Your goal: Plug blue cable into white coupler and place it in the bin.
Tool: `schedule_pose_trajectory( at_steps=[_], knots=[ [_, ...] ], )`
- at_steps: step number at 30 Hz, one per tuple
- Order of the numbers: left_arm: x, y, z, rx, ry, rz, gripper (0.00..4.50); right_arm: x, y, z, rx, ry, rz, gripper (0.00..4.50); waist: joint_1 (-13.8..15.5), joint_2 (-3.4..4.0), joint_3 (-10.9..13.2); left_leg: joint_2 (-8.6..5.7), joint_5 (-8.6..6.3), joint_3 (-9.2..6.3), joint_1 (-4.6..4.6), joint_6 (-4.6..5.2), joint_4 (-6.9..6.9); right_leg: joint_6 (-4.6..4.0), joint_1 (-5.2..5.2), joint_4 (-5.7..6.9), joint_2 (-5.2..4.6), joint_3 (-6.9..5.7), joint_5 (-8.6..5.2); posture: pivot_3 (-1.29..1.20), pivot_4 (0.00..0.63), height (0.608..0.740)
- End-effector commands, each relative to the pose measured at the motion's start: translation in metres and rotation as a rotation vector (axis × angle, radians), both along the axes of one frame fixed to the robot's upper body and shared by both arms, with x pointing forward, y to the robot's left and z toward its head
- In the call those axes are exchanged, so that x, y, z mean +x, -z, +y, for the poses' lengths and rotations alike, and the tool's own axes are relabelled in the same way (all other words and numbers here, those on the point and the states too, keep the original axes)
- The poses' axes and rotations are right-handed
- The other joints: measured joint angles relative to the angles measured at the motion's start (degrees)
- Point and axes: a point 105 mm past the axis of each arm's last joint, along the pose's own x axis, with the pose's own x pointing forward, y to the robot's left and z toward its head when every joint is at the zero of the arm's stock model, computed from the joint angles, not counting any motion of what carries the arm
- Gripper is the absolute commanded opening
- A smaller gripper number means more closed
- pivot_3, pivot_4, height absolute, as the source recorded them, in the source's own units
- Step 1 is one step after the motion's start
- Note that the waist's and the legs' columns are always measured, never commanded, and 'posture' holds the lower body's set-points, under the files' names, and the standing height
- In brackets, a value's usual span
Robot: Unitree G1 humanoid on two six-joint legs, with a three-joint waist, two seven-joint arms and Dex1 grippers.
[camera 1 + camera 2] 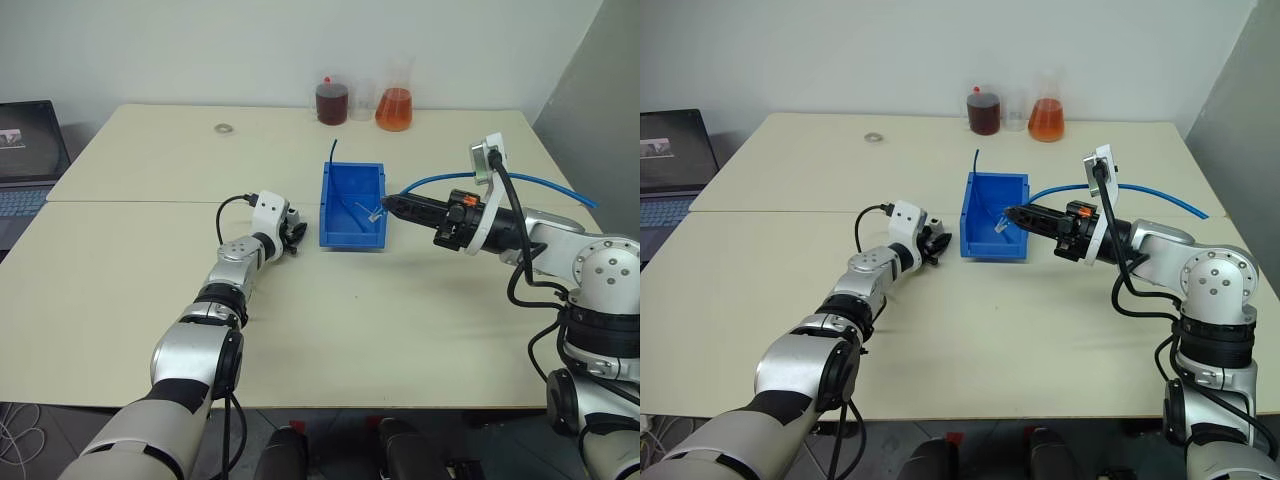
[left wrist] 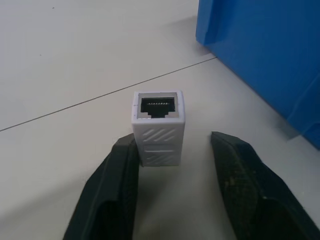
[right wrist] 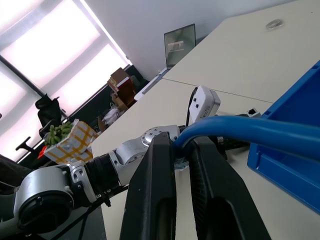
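Silver-jointed arms, white wrist boxes, black fingers (image 2: 115, 200) (thick black cables looping).

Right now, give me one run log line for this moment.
left fingers: straddling white coupler, one touching | right gripper: shut on blue cable, over bin | unplugged

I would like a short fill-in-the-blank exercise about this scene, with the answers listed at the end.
1. The right gripper is shut on the blue ____.
2. The white coupler stands on the table between the fingers of the ____ gripper.
3. The coupler's socket is ____, with no plug in it.
4. The plug end of the cable hangs over the blue ____.

Answers: cable; left; empty; bin
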Motion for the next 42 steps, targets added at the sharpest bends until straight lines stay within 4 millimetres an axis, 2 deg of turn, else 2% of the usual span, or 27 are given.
schedule_pose_trajectory(
  at_steps=[1, 4, 11, 14, 17, 22, 24, 27, 30, 32, 37, 42],
  knots=[
    [-0.001, 0.004, 0.012, 0.030, -0.027, 0.020, 1.31, -0.005, -0.013, -0.001, 0.027, -0.005, -0.056, 0.12, 0.0, 0.00, 0.0, 0.00, 0.00, 0.01, 0.00, 0.00, 0.00, 0.00, 0.00, 0.00, 0.00, 0.00, 0.00, 0.00, 0.150, 0.740],
    [-0.001, 0.004, 0.012, 0.032, -0.027, 0.020, 0.76, -0.004, -0.013, -0.001, 0.026, -0.005, -0.056, 0.12, 0.0, 0.00, 0.0, 0.00, 0.00, 0.01, 0.00, 0.00, 0.00, 0.00, 0.00, 0.00, 0.00, 0.00, 0.00, 0.00, 0.150, 0.740],
    [-0.001, 0.004, 0.017, 0.044, -0.040, 0.007, 0.77, -0.005, -0.013, 0.001, 0.026, -0.006, -0.056, 0.12, 0.0, 0.00, 0.0, 0.00, 0.00, 0.01, 0.00, 0.00, 0.00, 0.00, 0.00, 0.00, 0.00, 0.00, 0.00, 0.00, 0.150, 0.740],
    [-0.007, -0.018, 0.007, 0.022, 0.139, -0.063, 0.77, -0.005, -0.012, 0.001, 0.024, -0.009, -0.056, 0.12, -0.1, 0.00, 0.0, 0.00, 0.00, 0.01, 0.00, 0.00, 0.00, 0.00, 0.00, 0.00, 0.00, 0.01, 0.00, 0.00, 0.150, 0.740],
    [-0.031, -0.030, 0.007, 0.094, 0.395, -0.086, 0.77, -0.007, -0.012, 0.002, 0.017, -0.021, -0.056, 0.12, -0.3, 0.01, 0.0, 0.02, 0.01, 0.04, -0.03, -0.01, -0.05, -0.02, -0.07, 0.00, 0.01, 0.01, -0.01, 0.00, 0.150, 0.740],
    [-0.086, -0.021, 0.033, 0.222, 0.576, -0.017, 0.77, -0.010, -0.010, 0.001, 0.004, -0.036, -0.051, 0.12, -0.9, 0.03, 0.0, 0.12, 0.01, 0.06, -0.06, -0.03, -0.13, -0.14, -0.13, 0.00, 0.00, 0.03, -0.07, 0.00, 0.150, 0.740],
    [-0.113, -0.017, 0.029, 0.218, 0.650, -0.007, 0.77, -0.014, -0.008, 0.002, -0.009, -0.054, -0.047, 0.12, -0.9, 0.05, 0.0, 0.13, 0.00, 0.04, -0.05, -0.02, -0.15, -0.15, -0.13, -0.01, -0.01, 0.02, -0.08, 0.00, 0.150, 0.740],
    [-0.133, -0.014, 0.014, 0.200, 0.719, -0.025, 0.77, -0.017, -0.006, 0.004, -0.020, -0.076, -0.041, 0.12, -0.3, 0.04, 0.0, 0.11, -0.01, 0.05, -0.07, -0.02, -0.10, -0.14, -0.11, -0.02, -0.07, 0.03, -0.08, 0.00, 0.150, 0.740],
    [-0.138, -0.011, -0.019, 0.189, 0.815, -0.097, 0.77, -0.019, -0.002, 0.011, -0.039, -0.118, -0.031, 0.12, 0.7, 0.04, 0.0, 0.09, 0.00, -0.02, -0.06, 0.00, 0.00, -0.10, -0.05, -0.02, -0.03, -0.05, -0.06, 0.00, 0.150, 0.740],
    [-0.139, -0.009, -0.035, 0.183, 0.861, -0.133, 0.77, -0.021, 0.001, 0.015, -0.053, -0.143, -0.029, 0.12, 0.8, 0.05, 0.0, 0.04, 0.01, -0.01, -0.03, 0.01, 0.05, -0.03, 0.03, -0.05, -0.04, -0.04, -0.03, 0.00, 0.150, 0.740],
    [-0.149, 0.010, -0.049, 0.197, 0.971, -0.129, 0.77, -0.024, 0.013, 0.026, -0.104, -0.199, -0.041, 0.12, -0.2, 0.06, 0.0, 0.08, 0.00, 0.11, 0.00, 0.02, 0.01, -0.01, -0.01, -0.11, 0.02, 0.10, 0.00, 0.00, 0.150, 0.740],
    [-0.161, 0.030, -0.049, 0.225, 1.064, -0.082, 0.77, -0.030, 0.037, 0.033, -0.237, -0.265, -0.135, 0.12, -0.2, 0.07, 0.0, 0.13, -0.01, 0.05, 0.01, 0.03, -0.05, -0.09, -0.06, -0.06, 0.08, 0.02, -0.05, 0.00, 0.150, 0.740]
  ],
)
